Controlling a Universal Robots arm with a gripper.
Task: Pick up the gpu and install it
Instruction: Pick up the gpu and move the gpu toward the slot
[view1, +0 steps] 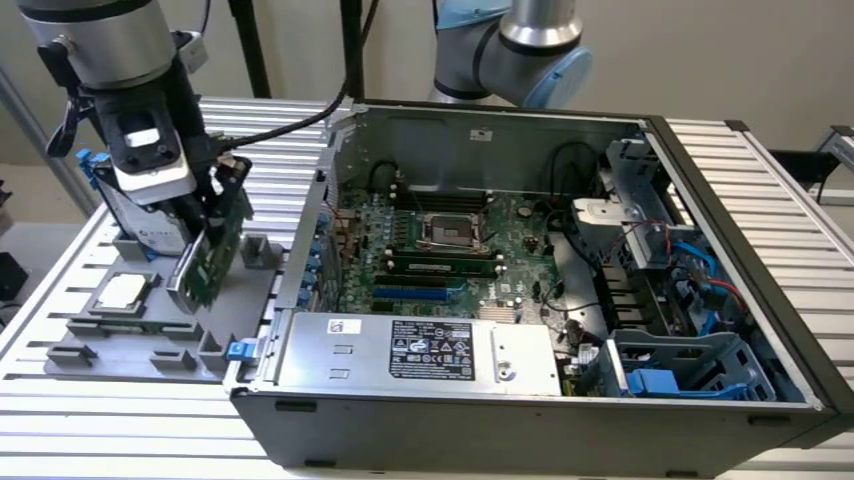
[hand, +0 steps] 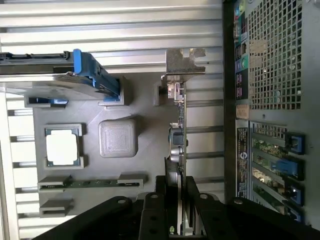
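Green-and-black flat gpu (view1: 214, 252) (hand: 178, 131) with a silver metal end bracket is hanging in the black two-finger claw (view1: 207, 215) (hand: 178, 194) - fingers (hand: 150, 202) are pinching both faces of the board. Card is tilting over the grey moulded tray (view1: 134, 338), at the exterior view's left of the open dark grey computer case (view1: 534, 125), just outside its wall. Silver hard drive (view1: 144, 225) with blue rails is standing just beside it - square silver processor chip (view1: 120, 292) is lying in a tray pocket. Slatted aluminium table (view1: 787, 200) is carrying everything.
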